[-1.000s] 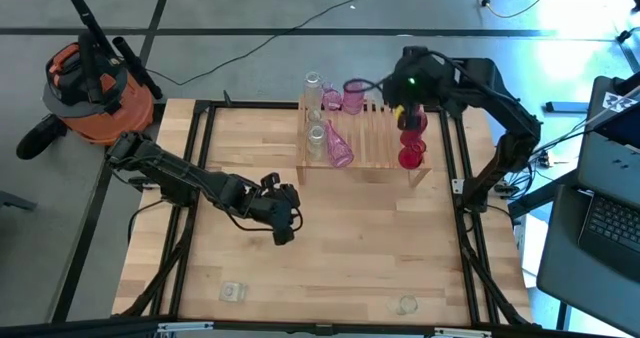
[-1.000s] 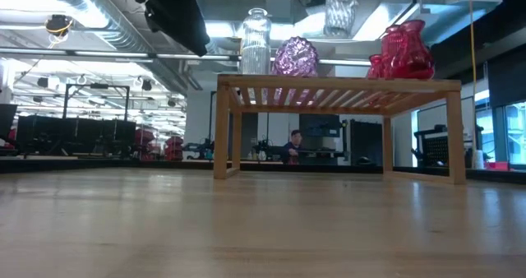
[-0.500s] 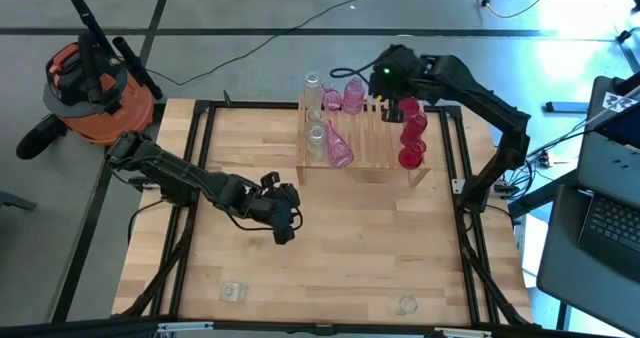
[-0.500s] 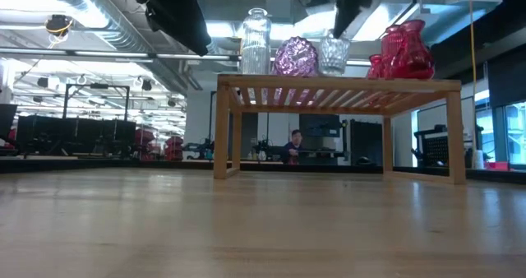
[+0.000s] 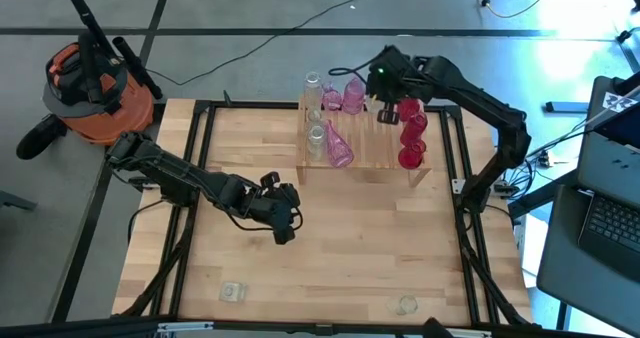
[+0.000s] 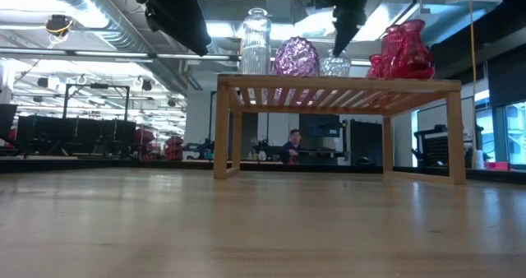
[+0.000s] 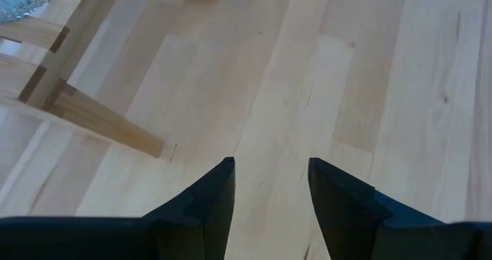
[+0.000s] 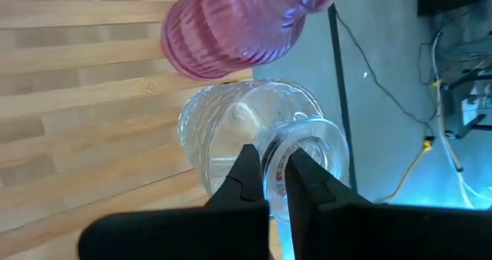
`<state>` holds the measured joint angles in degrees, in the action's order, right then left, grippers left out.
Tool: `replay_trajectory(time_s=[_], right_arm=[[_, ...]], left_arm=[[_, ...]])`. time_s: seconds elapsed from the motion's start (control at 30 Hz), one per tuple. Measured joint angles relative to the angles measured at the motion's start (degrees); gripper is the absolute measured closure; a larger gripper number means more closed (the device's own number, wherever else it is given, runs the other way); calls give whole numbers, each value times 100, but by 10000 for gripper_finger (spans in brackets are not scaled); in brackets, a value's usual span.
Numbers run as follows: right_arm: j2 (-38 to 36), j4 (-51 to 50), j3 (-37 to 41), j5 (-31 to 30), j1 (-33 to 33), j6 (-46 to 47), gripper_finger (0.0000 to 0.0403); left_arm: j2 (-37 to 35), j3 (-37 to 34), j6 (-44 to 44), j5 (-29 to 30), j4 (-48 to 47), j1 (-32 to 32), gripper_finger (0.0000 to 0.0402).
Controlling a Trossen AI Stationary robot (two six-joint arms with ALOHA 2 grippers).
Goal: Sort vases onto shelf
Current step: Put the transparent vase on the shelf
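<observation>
At 6 o'clock, 2 clear vases (image 5: 232, 292) wait on the plank table (image 5: 400, 238); the left gripper (image 5: 283, 226) hovers mid-table, jaws apart, empty. At 12 o'clock the right gripper (image 8: 275, 175) pinches the rim of a clear vase (image 8: 231, 133) at the shelf's (image 6: 337, 87) back edge beside a pink vase (image 8: 223, 29). It looks like the placing step: next, release and lift straight up; beyond, a bright workshop.

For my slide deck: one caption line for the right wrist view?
Right gripper shut on the rim of a clear vase standing on the shelf beside a pink vase.
</observation>
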<state>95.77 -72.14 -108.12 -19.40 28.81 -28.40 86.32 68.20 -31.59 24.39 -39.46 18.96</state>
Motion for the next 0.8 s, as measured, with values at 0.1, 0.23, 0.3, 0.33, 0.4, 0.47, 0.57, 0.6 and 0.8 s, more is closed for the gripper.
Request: replay_trajectory(time_s=[0.1, 0.23, 0.3, 0.33, 0.4, 0.47, 0.57, 0.6, 0.8], right_arm=[[7, -19, 62, 60, 125, -6, 403], [7, -2, 66, 108, 209, -28, 403], [7, -41, 66, 187, 213, -30, 403], [7, -50, 66, 207, 213, -30, 403], [7, -58, 66, 205, 211, -33, 403], [7, -63, 66, 207, 209, -33, 403], [59, -124, 66, 196, 208, -35, 403], [102, -150, 66, 192, 211, -38, 403], [274, -148, 66, 35, 195, -38, 403]], left_arm=[[0, 0, -122, -1, -1, 0, 243], [0, 0, -130, 2, 0, 48, 243], [0, 0, -129, 1, -1, 69, 243], [0, 0, -130, 1, 0, 80, 243], [1, 0, -128, 18, 0, 103, 243], [2, 0, -128, 41, 0, 102, 243], [1, 0, -127, 62, 0, 101, 243], [1, 0, -127, 62, 0, 101, 243], [2, 0, -130, 20, 0, 101, 243]])
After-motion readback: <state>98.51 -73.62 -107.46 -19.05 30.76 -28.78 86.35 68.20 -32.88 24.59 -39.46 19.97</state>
